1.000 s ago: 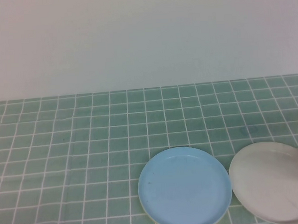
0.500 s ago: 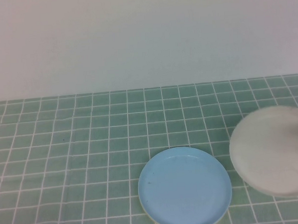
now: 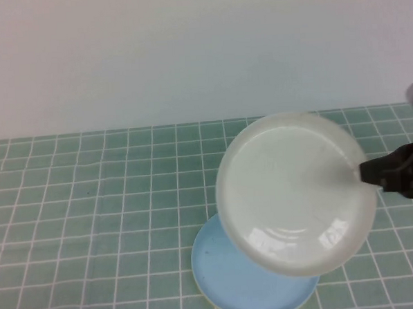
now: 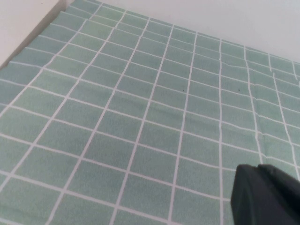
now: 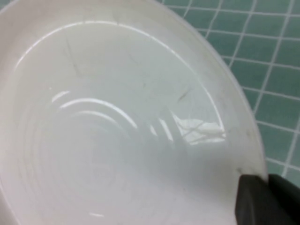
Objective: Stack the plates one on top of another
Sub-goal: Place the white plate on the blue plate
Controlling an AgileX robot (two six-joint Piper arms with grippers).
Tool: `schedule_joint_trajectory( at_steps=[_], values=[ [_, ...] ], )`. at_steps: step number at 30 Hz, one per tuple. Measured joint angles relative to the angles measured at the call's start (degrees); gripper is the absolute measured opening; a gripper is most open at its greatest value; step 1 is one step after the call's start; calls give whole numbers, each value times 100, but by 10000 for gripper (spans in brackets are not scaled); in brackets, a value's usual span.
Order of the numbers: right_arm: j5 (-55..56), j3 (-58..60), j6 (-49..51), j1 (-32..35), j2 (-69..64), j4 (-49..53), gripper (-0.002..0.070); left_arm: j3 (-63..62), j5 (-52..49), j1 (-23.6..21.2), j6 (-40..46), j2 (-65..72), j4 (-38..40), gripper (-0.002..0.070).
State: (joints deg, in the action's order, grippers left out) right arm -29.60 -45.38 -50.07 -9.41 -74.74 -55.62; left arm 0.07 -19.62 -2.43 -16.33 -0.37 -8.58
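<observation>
White plate (image 3: 291, 191), glossy highlights; light blue plate (image 3: 234, 281) with a pale yellowish edge beneath; bench (image 3: 91, 202) green with white grid lines; black fingers (image 3: 401, 168).

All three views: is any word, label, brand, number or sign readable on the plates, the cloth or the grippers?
None: no text shows in any view.
White plate, held at its rim by the right gripper: blank, only glare.
Light blue plate: blank.
Green checked cloth: white grid lines only.
Left gripper, over bare cloth: no marking.
</observation>
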Motion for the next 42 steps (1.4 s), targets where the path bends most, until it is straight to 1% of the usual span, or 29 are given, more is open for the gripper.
schedule_joint_trajectory(
  at_steps=[5,10,17,21,24,27,32,34,36,39,42],
  values=[
    [346,0,-125,-543,-414,-116,12,0,-8,0,0,0,0,-1],
    [592,0,-282,-820,-998,-272,12,0,-8,0,0,0,0,-1],
    [927,0,-944,-872,-1861,-798,12,0,-8,0,0,0,0,-1],
    [1067,0,-1172,-872,-2092,-1064,13,0,-8,0,0,0,0,-1],
    [1082,0,-1587,-872,-2159,-1331,24,0,-8,0,0,3,0,-1],
    [1082,0,-1932,-872,-2159,-1607,78,0,-8,0,0,3,0,-1],
    [1051,0,-2323,-872,-2159,-1916,253,0,-8,0,0,3,0,-1],
    [1008,0,-2432,-872,-2159,-1928,296,0,-8,0,0,13,0,-1],
    [969,0,-2504,-872,-2137,-1937,316,0,-8,0,0,13,0,-1],
    [925,0,-2539,-872,-2007,-1937,326,0,-8,0,0,13,0,-1],
    [829,0,-2553,-872,-1734,-1907,305,0,-8,0,0,13,0,-1]
  ],
)
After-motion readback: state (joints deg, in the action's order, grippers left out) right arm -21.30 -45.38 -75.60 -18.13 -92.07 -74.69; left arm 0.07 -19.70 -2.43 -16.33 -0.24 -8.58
